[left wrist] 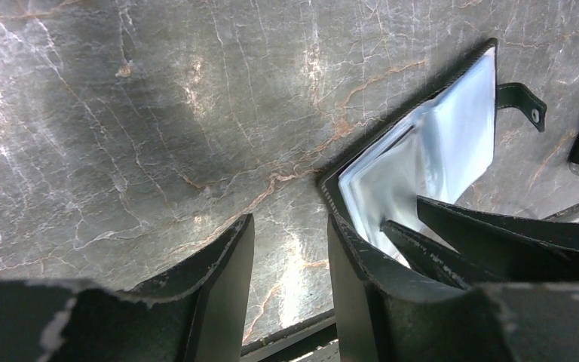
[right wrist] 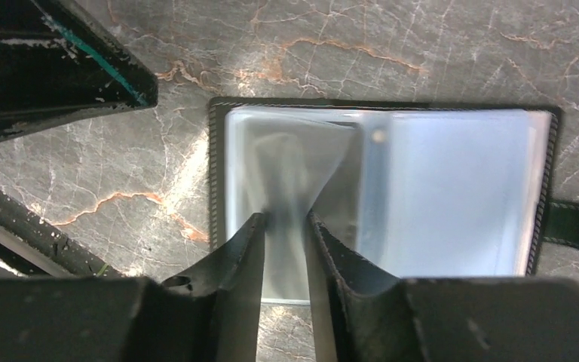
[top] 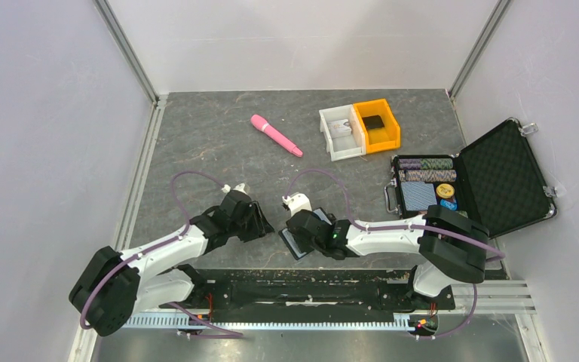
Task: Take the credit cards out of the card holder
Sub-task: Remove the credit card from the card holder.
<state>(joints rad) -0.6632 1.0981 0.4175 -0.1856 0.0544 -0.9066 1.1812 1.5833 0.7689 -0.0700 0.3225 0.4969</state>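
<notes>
So, the small flat black bifold card holder (right wrist: 452,196) is lying open on the grey marbled table (left wrist: 121,113), close to the near edge and right between the two arms. Its glossy bluish-grey inner panels face up, and its little strap tab (left wrist: 524,102) sticks out on the far side.

The right gripper (right wrist: 285,217) has its fingers pressed almost together. As far as I can tell it's pinching a thin clear plastic leaf of the left panel, which tents up between them. My guess is it's trying to open that pocket to get at whatever's inside.

The left gripper (left wrist: 289,219) is partly open with nothing between its fingers. One finger (left wrist: 354,279) sits right at the corner of the holder, I think to stop it sliding or lifting while the other arm tugs. Whether it's actually pressing down, I can't tell.

I honestly can't make out a credit card yet, there's too much glare on the plastic. I also can't read any brand, logo or writing on the holder.

The pink wand-shaped thing (top: 275,134), the white and orange plastic bins (top: 360,128) and the open black foam-lined briefcase of poker chips (top: 497,177) are well away from the action.
</notes>
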